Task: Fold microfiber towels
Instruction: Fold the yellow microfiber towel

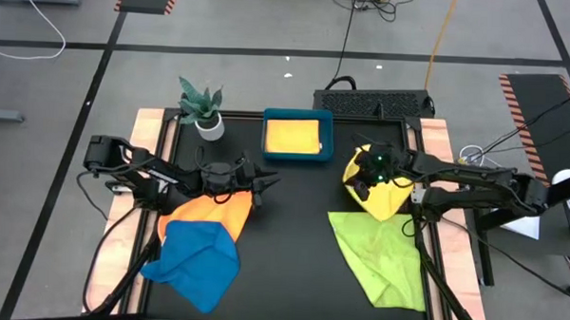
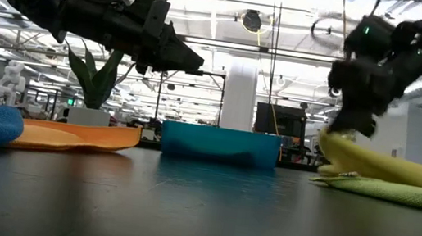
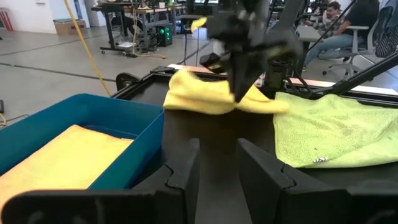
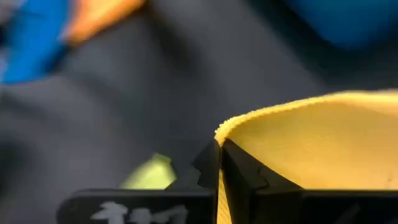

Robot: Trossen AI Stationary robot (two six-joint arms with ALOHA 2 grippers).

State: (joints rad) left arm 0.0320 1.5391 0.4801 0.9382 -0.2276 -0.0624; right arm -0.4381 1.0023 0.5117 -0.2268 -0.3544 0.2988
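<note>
My right gripper [image 1: 364, 178] is shut on a yellow towel [image 1: 386, 194] at the table's right. That towel lies partly on a lime green towel [image 1: 381, 260], which is spread on the table nearer the front. My left gripper [image 1: 267, 182] is open and empty, hovering above the table beside an orange towel [image 1: 212, 213]. A blue towel [image 1: 198, 260] lies crumpled on the orange towel's near part. A teal tray [image 1: 267, 131] at the far middle holds another yellow towel [image 1: 293, 136]. The left wrist view shows my left gripper's parted fingers [image 3: 217, 168]. My right gripper pinches the yellow towel's edge [image 4: 235, 127] between its two fingers, coming from above and pointing down. The held end [image 2: 338, 141] is raised a little. The rest of the towel [image 2: 402, 170] lies slack on the lime green towel and the table.
A potted plant [image 1: 203, 108] stands at the far left beside the tray. Bare black table [image 1: 291, 246] lies between the two groups of towels. A dark box with cables [image 1: 373, 101] sits behind the table's far edge.
</note>
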